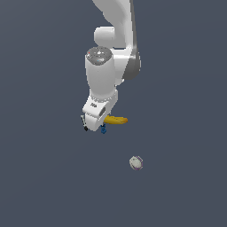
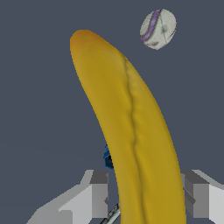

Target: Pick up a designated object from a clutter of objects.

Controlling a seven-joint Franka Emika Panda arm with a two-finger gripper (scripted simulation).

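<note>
The yellow banana [image 2: 131, 131] fills the wrist view, lying lengthwise between my two grey fingers [image 2: 98, 192]. My gripper [image 2: 146, 194] is closed on it and holds it. In the exterior view the gripper [image 1: 99, 124] is raised above the clutter of objects, and only one end of the banana [image 1: 117, 119] sticks out from behind the hand.
A tiny blue block [image 1: 103, 130] sits below the banana, partly hidden behind it [image 2: 108, 158]. A thin black-and-silver tool [image 1: 84, 123] lies by the hand. A whitish ball [image 1: 136, 162] rests apart from them, beyond the banana's tip [image 2: 158, 29].
</note>
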